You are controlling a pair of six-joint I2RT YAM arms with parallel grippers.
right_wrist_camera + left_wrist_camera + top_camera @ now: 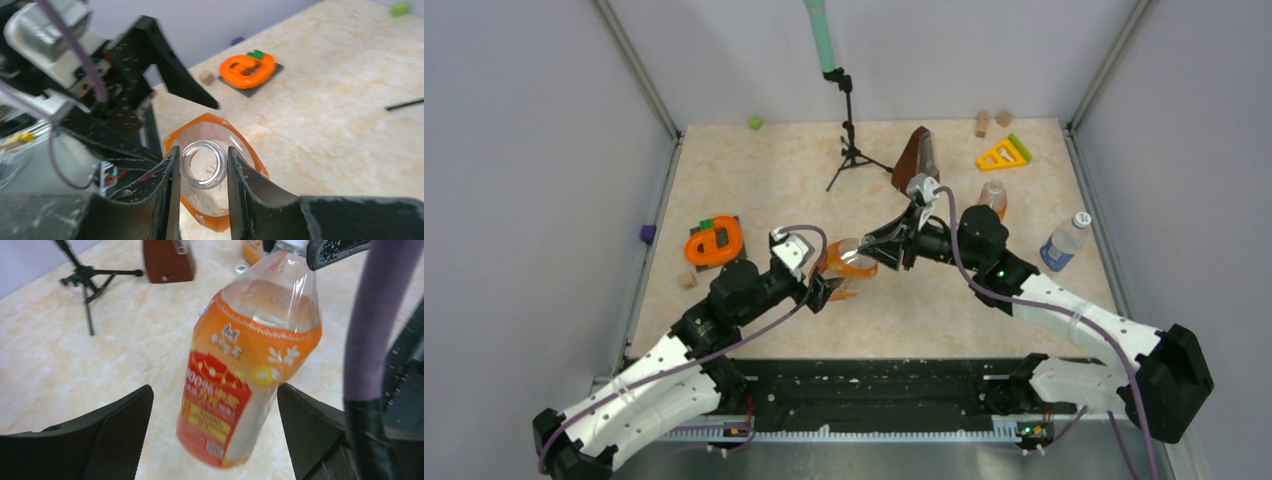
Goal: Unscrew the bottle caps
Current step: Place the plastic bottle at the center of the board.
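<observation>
beige marbled tabletop (754, 180) inside grey walls forms the work area. squat orange-labelled bottle (240, 370) hangs tilted near table centre, slightly toward 6 o'clock in the top view, and appears to be off the surface. right gripper (201, 155), reaching in from 3 o'clock, is clamped on the bottle's neck (186, 169); the mouth shows open, with no cap on it. left gripper (215, 390), at 7 o'clock of the bottle, stands wide open, its fingers (115, 430) flanking the body without contact. hazard 1: the neck clamp is the sole support; a smooth round neck may rotate or slide between the pads and drop the bottle. hazard 2: an uncapped, tilted bottle may spill; contents cannot be told. hazard 3: closing the left jaws off-centre may push the body sideways and lever it out of the clamp. clear blue-labelled bottle (1062, 245) at 3 o'clock carries its white cap (1081, 218); slim orange bottle (992, 198) stands at 2 o'clock, cap state unclear. a wide arm swing may topple either.
</observation>
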